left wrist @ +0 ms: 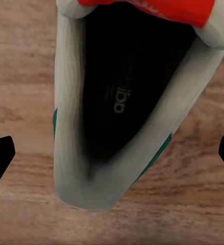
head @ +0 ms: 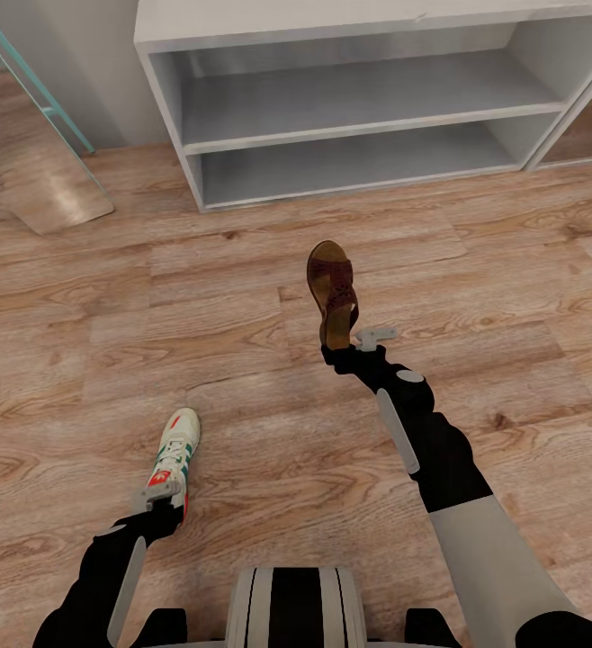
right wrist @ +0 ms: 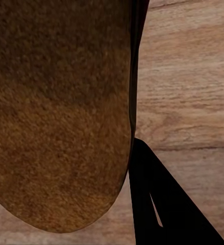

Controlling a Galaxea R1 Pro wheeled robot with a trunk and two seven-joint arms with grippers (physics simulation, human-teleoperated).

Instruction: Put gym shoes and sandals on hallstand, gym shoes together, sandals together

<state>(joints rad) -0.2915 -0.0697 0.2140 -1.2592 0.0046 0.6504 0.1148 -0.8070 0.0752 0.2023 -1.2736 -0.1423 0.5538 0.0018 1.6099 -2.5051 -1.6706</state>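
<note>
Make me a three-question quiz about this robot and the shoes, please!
1. Where is the sandal?
A. at the right pincer
B. on the top shelf
C. under the stairs

2. What colour is the patch on the gym shoe?
A. blue
B. red-orange
C. purple

3. How are the shelves of the shoe rack?
A. empty
B. full of boots
C. holding one sandal

Answers:
1 A, the sandal's heel meets the right pincer, in front of the rack.
2 B, the tongue patch is red-orange.
3 A, no shoe shows on the visible shelves.

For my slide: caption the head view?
Each gripper at a shoe: right on sandal, left at sneaker, before hallstand.
</note>
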